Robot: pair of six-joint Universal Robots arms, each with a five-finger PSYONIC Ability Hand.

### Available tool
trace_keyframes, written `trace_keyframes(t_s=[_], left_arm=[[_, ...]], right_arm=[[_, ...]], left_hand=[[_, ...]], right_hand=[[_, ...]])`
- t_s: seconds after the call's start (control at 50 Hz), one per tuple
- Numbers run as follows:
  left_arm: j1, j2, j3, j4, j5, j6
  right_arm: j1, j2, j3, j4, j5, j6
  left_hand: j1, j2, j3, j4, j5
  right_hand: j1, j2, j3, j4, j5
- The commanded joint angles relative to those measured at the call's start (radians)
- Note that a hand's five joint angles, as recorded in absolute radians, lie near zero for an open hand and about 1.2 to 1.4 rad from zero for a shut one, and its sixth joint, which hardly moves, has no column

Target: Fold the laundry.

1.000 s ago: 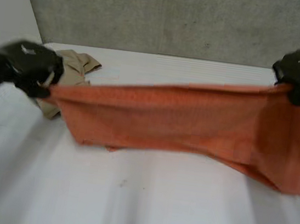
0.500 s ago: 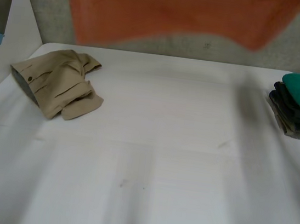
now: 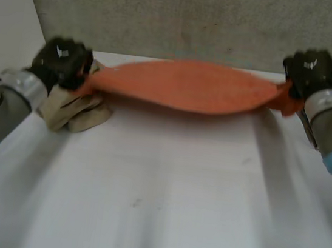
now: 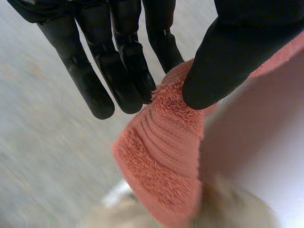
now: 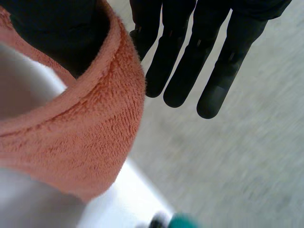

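**Orange towel strung between both hands over the far side of the table**

The orange towel [image 3: 186, 85] hung off the white table [image 3: 161, 209] in a long, narrow, slightly sagging band – one end in the left hand [image 3: 60, 64], the other in the right hand [image 3: 309, 71]. It sat close to the grey wall [image 3: 186, 16].

Left wrist view: the fingers [image 4: 118, 71] were straight and close together. The thumb [image 4: 223, 61] pressed a bunched end of the towel against the nearest finger, a pinch.

Right wrist view: the fingers [image 5: 190, 57] were straight, side by side. The towel edge was rolled over the thumb [image 5: 61, 33] and nipped against the nearest finger.

A crumpled beige garment [image 3: 75, 112] lay on the table just under the left hand and the towel's left end. A teal item [image 5: 183, 222] sat near the right hand – too little visible to identify.
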Motion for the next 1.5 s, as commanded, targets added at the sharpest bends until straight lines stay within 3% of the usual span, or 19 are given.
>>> trace_keyframes(t_s=[0.02, 0.18, 0.24, 0.3, 0.44, 0.52, 0.64, 0.78, 0.92, 1.02, 1.04, 1.08, 1.1, 1.14, 1.24, 1.4, 1.5], left_arm=[[0.055, 0.196, -0.255, -0.368, 0.042, 0.192], [0.145, 0.490, -0.493, -0.798, 0.097, 0.460], [0.173, 0.561, -0.542, -0.922, 0.109, 0.537], [0.177, 0.572, -0.548, -0.955, 0.129, 0.571], [0.148, 0.472, -0.470, -0.895, 0.132, 0.586], [0.067, 0.333, -0.357, -0.788, 0.108, 0.565], [-0.033, 0.100, -0.122, -0.568, -0.024, 0.488], [-0.083, -0.106, 0.125, -0.476, -0.133, 0.468], [-0.112, -0.243, 0.285, -0.441, -0.121, 0.465], [-0.129, -0.350, 0.398, -0.334, -0.121, 0.459], [-0.131, -0.361, 0.407, -0.318, -0.119, 0.459], [-0.134, -0.379, 0.420, -0.291, -0.124, 0.459], [-0.139, -0.392, 0.427, -0.269, -0.126, 0.457], [-0.142, -0.392, 0.427, -0.255, -0.130, 0.453], [-0.145, -0.324, 0.383, -0.257, -0.138, 0.418], [-0.116, -0.104, 0.214, -0.255, -0.123, 0.310], [-0.097, 0.027, 0.096, -0.277, -0.096, 0.255]], right_arm=[[-0.075, -0.210, 0.232, 0.326, -0.038, -0.189], [-0.210, -0.487, 0.469, 0.679, -0.085, -0.505], [-0.247, -0.531, 0.522, 0.686, -0.134, -0.603], [-0.267, -0.531, 0.548, 0.681, -0.186, -0.648], [-0.241, -0.393, 0.492, 0.608, -0.173, -0.538], [-0.203, -0.289, 0.424, 0.520, -0.093, -0.460], [-0.141, -0.134, 0.300, 0.346, 0.028, -0.374], [-0.095, 0.001, 0.195, 0.157, 0.039, -0.338], [-0.049, 0.167, 0.042, 0.032, 0.093, -0.344], [-0.025, 0.261, -0.056, -0.023, 0.146, -0.347], [-0.015, 0.282, -0.074, -0.034, 0.162, -0.347], [-0.008, 0.297, -0.088, -0.047, 0.182, -0.349], [-0.005, 0.300, -0.093, -0.052, 0.195, -0.349], [0.003, 0.297, -0.096, -0.072, 0.237, -0.346], [0.002, 0.221, -0.059, -0.095, 0.243, -0.317], [-0.038, 0.069, 0.020, -0.052, 0.084, -0.257], [-0.100, -0.012, 0.039, 0.090, 0.001, -0.237]], left_hand=[[0.259, 0.198, 0.204, 0.193, 0.233], [0.259, 0.198, 0.204, 0.193, 0.233], [0.259, 0.198, 0.204, 0.193, 0.233], [0.259, 0.198, 0.204, 0.193, 0.233], [0.259, 0.198, 0.204, 0.193, 0.233], [0.259, 0.198, 0.204, 0.193, 0.233], [0.259, 0.198, 0.204, 0.193, 0.233], [0.259, 0.198, 0.204, 0.193, 0.233], [0.259, 0.198, 0.204, 0.193, 0.233], [0.259, 0.198, 0.204, 0.193, 0.233], [0.259, 0.198, 0.204, 0.193, 0.233], [0.259, 0.198, 0.204, 0.193, 0.233], [-0.252, -0.313, -0.307, -0.318, -0.278], [-0.932, -0.993, -0.987, -0.998, -0.958], [-0.963, -1.023, -1.018, -1.029, -0.989], [-0.963, -1.023, -1.018, -1.029, -0.989], [-0.963, -1.023, -1.018, -1.029, -0.989]], right_hand=[[0.264, 0.221, 0.205, 0.198, 0.201], [0.264, 0.221, 0.205, 0.198, 0.201], [0.264, 0.221, 0.205, 0.198, 0.201], [0.264, 0.221, 0.205, 0.198, 0.201], [0.264, 0.221, 0.205, 0.198, 0.201], [0.264, 0.221, 0.205, 0.198, 0.201], [0.264, 0.221, 0.205, 0.198, 0.201], [0.264, 0.221, 0.205, 0.198, 0.201], [0.264, 0.221, 0.205, 0.198, 0.201], [0.264, 0.221, 0.205, 0.198, 0.201], [0.141, 0.098, 0.082, 0.075, 0.078], [-0.546, -0.589, -0.605, -0.612, -0.609], [-0.896, -0.939, -0.955, -0.962, -0.959], [-0.958, -1.001, -1.017, -1.024, -1.021], [-0.958, -1.001, -1.017, -1.024, -1.021], [-0.958, -1.001, -1.017, -1.024, -1.021], [-0.958, -1.001, -1.017, -1.024, -1.021]])
